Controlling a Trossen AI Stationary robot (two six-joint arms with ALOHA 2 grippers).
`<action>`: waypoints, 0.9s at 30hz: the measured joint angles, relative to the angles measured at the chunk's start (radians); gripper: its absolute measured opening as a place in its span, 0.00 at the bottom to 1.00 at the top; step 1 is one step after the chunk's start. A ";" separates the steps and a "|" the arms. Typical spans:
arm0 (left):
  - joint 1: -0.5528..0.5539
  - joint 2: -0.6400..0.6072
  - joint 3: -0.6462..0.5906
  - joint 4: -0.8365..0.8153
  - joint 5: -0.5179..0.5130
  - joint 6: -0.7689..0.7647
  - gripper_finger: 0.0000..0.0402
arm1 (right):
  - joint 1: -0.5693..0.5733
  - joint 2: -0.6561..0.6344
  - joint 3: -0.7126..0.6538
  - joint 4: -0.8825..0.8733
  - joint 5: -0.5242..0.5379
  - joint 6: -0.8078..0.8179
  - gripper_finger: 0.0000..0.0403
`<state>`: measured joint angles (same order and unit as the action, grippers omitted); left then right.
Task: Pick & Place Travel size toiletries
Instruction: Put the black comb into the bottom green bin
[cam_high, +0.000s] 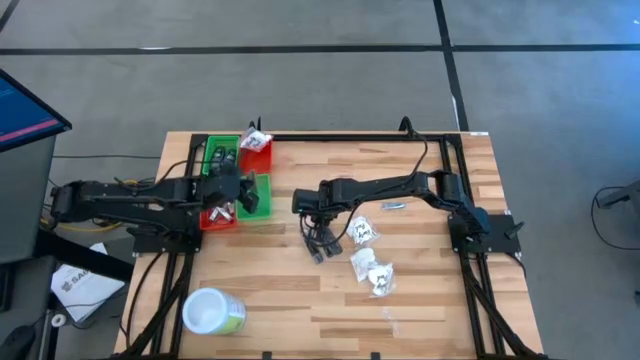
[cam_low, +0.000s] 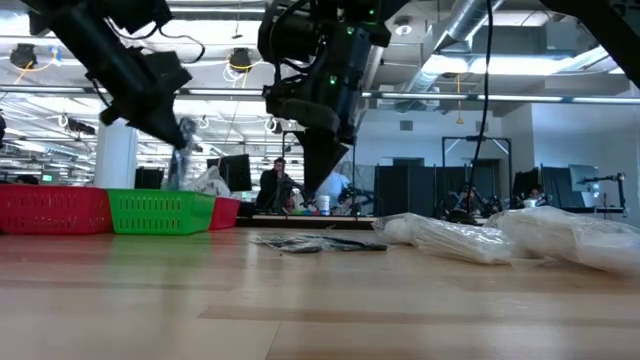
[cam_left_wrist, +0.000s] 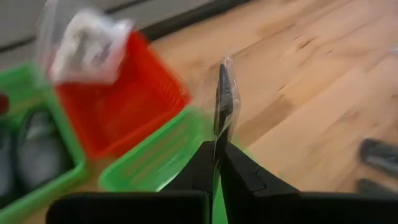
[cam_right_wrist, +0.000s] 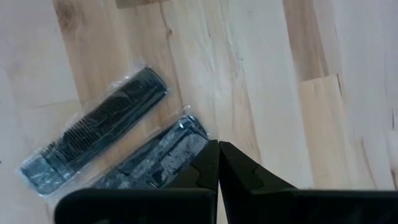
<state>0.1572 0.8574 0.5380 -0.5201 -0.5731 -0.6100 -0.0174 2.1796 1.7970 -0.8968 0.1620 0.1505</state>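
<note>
Two wrapped black combs (cam_right_wrist: 93, 146) lie side by side on the table (cam_high: 420, 310), just below your right gripper (cam_high: 318, 243), whose jaws are pressed shut on nothing. White crinkly packets (cam_high: 372, 270) sit just beside them, well inside the table's edge. Your left gripper (cam_left_wrist: 219, 149) pinches a slim dark item in clear wrap (cam_left_wrist: 224, 99), jaws closed on it, held above the green bin (cam_high: 255, 195) next to the red bin (cam_high: 256, 150). This looks like the placing step: next, lower and release into a bin. The bins crowd the table's left side; open wood surrounds the combs.
</note>
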 joint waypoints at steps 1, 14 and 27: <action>0.005 0.000 0.000 -0.022 0.000 -0.016 0.01 | 0.000 0.000 -0.002 -0.003 0.000 0.000 0.00; 0.015 0.007 0.001 -0.060 0.005 -0.020 0.10 | 0.004 0.000 -0.003 -0.005 0.000 0.008 0.00; 0.014 0.007 0.001 -0.060 0.031 -0.005 0.22 | 0.004 0.000 -0.002 0.016 0.000 0.034 0.00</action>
<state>0.1715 0.8642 0.5388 -0.5797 -0.5423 -0.6155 -0.0135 2.1796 1.7948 -0.8811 0.1619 0.1848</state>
